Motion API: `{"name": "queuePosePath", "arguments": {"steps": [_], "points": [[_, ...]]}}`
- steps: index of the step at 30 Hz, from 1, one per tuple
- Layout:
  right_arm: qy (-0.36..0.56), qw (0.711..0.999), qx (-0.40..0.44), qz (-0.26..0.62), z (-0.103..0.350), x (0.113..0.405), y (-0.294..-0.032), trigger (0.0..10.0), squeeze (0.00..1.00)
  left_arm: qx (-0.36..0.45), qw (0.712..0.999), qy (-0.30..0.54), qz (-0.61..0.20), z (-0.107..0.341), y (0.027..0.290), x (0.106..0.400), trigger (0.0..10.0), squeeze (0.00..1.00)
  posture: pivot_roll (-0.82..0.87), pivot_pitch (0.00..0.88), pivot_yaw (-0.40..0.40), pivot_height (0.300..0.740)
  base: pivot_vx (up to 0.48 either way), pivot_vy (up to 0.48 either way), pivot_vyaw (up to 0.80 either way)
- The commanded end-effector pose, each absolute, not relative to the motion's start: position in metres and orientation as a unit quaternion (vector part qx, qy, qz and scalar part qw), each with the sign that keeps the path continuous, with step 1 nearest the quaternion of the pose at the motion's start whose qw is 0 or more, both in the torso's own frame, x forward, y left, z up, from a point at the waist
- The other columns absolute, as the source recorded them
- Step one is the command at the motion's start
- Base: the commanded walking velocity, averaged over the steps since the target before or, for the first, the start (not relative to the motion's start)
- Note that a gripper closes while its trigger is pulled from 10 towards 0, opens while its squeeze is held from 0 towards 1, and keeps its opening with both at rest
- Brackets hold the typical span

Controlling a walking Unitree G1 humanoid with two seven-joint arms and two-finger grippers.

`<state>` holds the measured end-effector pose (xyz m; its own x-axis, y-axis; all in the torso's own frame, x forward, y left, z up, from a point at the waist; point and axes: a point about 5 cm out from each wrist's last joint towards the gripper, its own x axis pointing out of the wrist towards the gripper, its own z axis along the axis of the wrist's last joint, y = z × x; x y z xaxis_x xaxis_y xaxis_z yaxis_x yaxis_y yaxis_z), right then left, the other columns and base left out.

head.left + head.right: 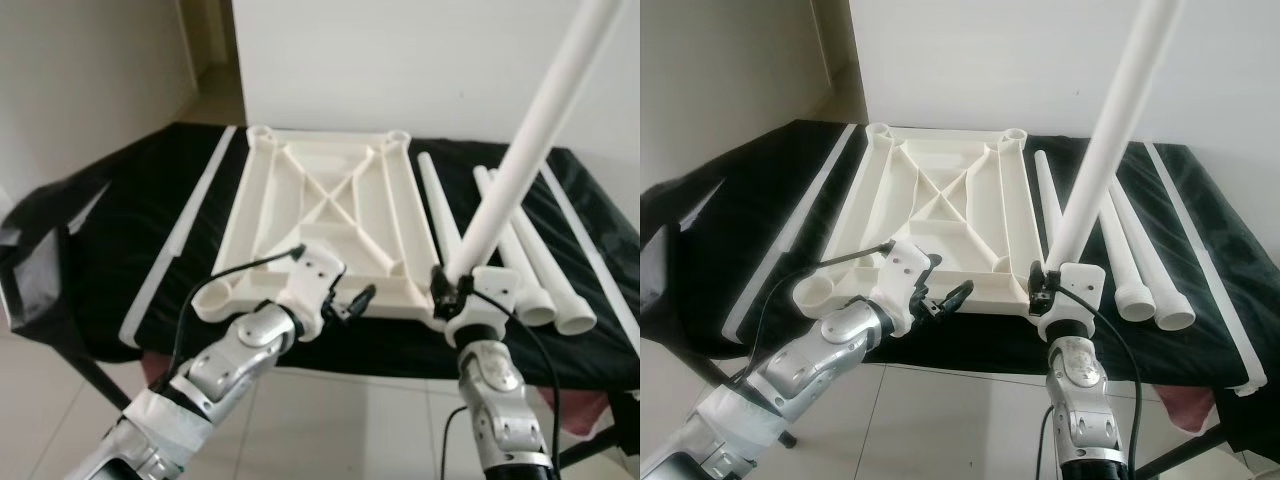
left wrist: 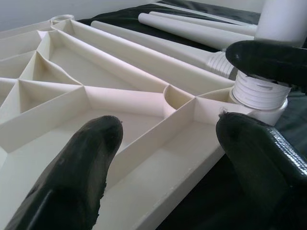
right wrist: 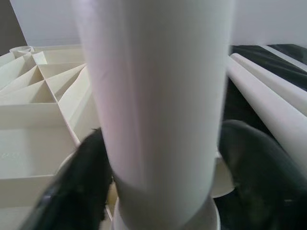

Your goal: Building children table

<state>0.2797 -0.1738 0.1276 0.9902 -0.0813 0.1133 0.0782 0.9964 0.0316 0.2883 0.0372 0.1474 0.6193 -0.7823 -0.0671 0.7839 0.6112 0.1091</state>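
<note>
A cream plastic tabletop (image 1: 330,215) lies upside down, ribs up, on a black cloth. My right gripper (image 1: 450,290) is shut on a long white table leg (image 1: 520,160) just above its threaded end (image 2: 259,93). The leg stands tilted up and to the right at the tabletop's near right corner socket. In the right wrist view the leg (image 3: 158,96) sits between both black fingers (image 3: 254,167). My left gripper (image 1: 350,303) is open over the tabletop's near edge (image 2: 120,143), just left of that corner, holding nothing. Three loose legs (image 1: 540,270) lie to the right.
The black cloth (image 1: 120,220) covers a low table. Long white strips lie along its left (image 1: 180,235) and right (image 1: 590,250) sides. A corner of the black cloth (image 1: 40,270) hangs at the left. A red cloth (image 1: 1185,405) shows at the lower right, and a white wall stands behind.
</note>
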Motion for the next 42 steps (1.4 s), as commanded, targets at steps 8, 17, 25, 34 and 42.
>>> {"name": "queuePosePath", "arguments": {"steps": [8,17,25,34,42], "points": [[-0.064,0.998,0.006,0.011,0.131,0.280,-0.179,10.0,1.00,0.067,0.818,0.010,-0.572,0.148,0.030,0.272,10.0,0.00,-0.01,0.000,-0.015,0.740,0.000,0.000,0.00],[-0.028,0.989,-0.045,0.139,0.122,0.284,-0.203,10.0,0.00,0.087,0.802,0.023,-0.591,0.138,0.024,0.264,10.0,0.00,-0.01,0.000,-0.011,0.740,0.000,0.000,0.00],[-0.018,0.980,-0.079,0.183,0.121,0.293,-0.209,10.0,0.00,0.096,0.790,0.029,-0.605,0.134,0.022,0.260,10.0,0.00,0.00,0.000,-0.003,0.740,0.000,0.000,0.00],[-0.020,0.970,-0.084,0.227,0.123,0.305,-0.206,8.5,0.00,0.126,0.778,0.029,-0.615,0.129,0.017,0.255,10.0,0.00,0.01,0.000,0.000,0.740,0.000,0.000,0.00],[-0.019,0.973,-0.083,0.212,0.118,0.307,-0.209,0.0,0.00,0.126,0.783,0.030,-0.608,0.129,0.019,0.256,10.0,0.00,0.02,0.000,-0.005,0.740,0.000,0.000,0.00]]}}
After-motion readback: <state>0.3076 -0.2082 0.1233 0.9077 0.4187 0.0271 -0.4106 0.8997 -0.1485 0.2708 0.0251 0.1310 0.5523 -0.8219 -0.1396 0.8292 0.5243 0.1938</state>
